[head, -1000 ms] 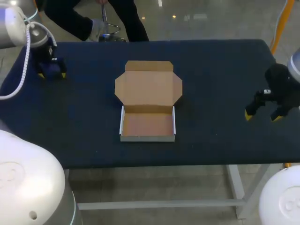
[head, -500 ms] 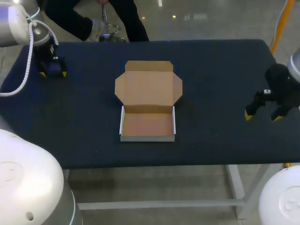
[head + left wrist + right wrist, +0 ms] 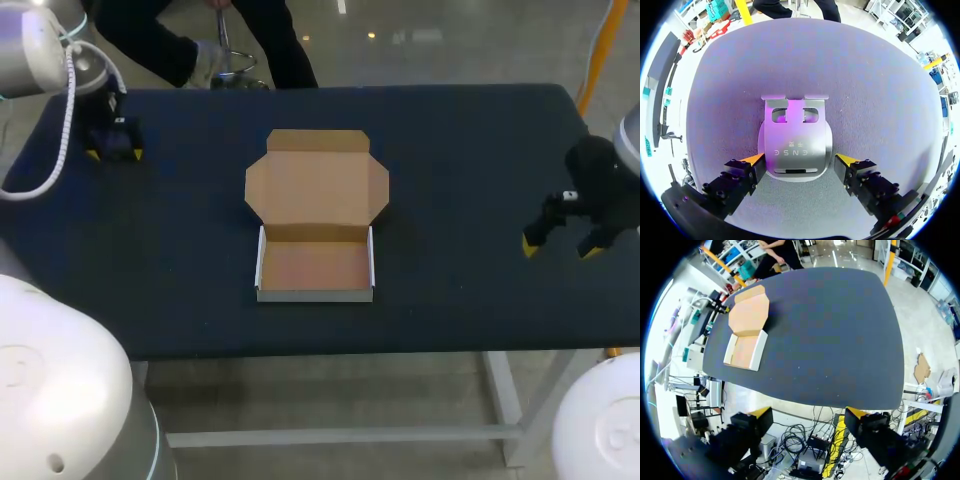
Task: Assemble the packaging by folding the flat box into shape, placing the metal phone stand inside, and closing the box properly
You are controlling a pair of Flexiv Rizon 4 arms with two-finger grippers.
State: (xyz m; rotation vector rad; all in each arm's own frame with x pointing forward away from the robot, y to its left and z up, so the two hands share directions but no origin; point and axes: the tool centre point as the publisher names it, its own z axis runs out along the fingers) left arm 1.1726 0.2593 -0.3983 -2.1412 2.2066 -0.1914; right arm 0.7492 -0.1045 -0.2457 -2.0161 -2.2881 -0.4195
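Observation:
The cardboard box [image 3: 315,265] lies at the table's middle, its tray folded up with white side walls and its lid flap [image 3: 316,185] flat behind it. The box [image 3: 747,335] also shows far ahead of my right gripper. The metal phone stand [image 3: 795,145] lies flat on the cloth, its near end between the fingers of my left gripper [image 3: 800,162], which is open, the yellow tips close beside its edges. In the head view my left gripper [image 3: 112,150] is at the far left back and covers the stand. My right gripper [image 3: 563,243] hangs open and empty at the right edge.
The dark blue cloth on the table [image 3: 470,170] is bare between the box and each gripper. My right gripper [image 3: 807,415] hangs just past the table's edge, where cables lie on the floor below it.
My left arm has shifted slightly over the stand and its fingers have drawn a little closer together. The right arm and the box have not moved.

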